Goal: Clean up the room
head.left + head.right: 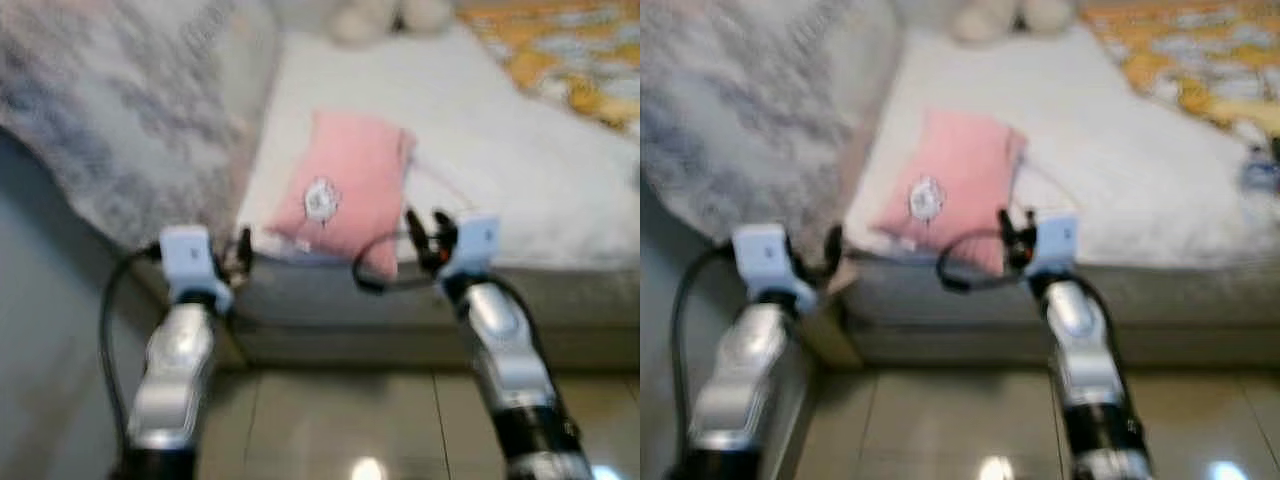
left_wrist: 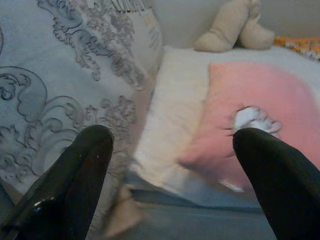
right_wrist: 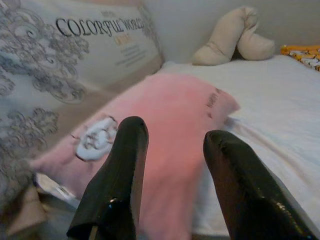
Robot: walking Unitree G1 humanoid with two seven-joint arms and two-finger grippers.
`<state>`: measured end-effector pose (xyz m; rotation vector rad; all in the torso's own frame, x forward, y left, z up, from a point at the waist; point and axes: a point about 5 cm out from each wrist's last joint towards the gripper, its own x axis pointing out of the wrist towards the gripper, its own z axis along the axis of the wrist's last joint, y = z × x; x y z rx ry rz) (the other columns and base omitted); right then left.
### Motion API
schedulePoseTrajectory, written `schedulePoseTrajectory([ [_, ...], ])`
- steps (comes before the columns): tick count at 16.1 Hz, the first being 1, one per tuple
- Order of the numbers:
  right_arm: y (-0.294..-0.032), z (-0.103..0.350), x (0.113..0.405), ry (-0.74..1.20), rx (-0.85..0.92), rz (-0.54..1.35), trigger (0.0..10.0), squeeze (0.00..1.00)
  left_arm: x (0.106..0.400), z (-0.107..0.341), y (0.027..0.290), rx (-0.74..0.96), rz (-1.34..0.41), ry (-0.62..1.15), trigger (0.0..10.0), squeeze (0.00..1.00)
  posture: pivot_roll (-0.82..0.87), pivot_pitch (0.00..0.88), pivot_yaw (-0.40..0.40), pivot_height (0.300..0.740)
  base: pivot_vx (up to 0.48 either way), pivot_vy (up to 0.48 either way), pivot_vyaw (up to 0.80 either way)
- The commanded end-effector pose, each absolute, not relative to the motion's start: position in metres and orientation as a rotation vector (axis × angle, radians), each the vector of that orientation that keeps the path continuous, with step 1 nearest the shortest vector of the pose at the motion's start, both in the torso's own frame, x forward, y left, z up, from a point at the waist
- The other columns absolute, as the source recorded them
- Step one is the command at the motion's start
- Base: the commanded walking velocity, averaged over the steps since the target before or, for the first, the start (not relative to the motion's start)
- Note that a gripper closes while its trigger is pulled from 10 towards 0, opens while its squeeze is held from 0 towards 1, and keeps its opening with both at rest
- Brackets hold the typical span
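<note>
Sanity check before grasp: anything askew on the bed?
Yes. The pink pillow with a white emblem lies tilted at the white mattress's near edge, one corner overhanging. Both the left gripper and right gripper are open, short of it.

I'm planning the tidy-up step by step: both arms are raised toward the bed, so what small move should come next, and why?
Probably ease the right gripper forward onto the soft pink rectangular pillow. Its jaws stand open just short of the pillow's near edge on the white bed, while the left gripper points between pillow and grey patterned cushion.
</note>
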<state>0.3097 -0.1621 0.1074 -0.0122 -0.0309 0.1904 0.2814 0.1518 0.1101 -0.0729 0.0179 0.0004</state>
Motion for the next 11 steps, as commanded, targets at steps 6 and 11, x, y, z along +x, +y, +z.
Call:
schedulePoseTrajectory([
  [6,-0.159,0.107,0.306,-0.035,-0.037,0.198,10.0,0.00,0.276,0.104,0.159,-0.026,-0.048,0.014,10.0,0.00,-0.17,0.000,0.115,0.740,0.000,0.000,0.00],
  [11,-0.159,0.109,0.311,-0.018,-0.058,0.218,10.0,0.00,0.284,0.093,0.166,-0.087,-0.017,0.051,10.0,0.00,-0.19,0.000,0.071,0.740,0.000,0.000,0.00],
])
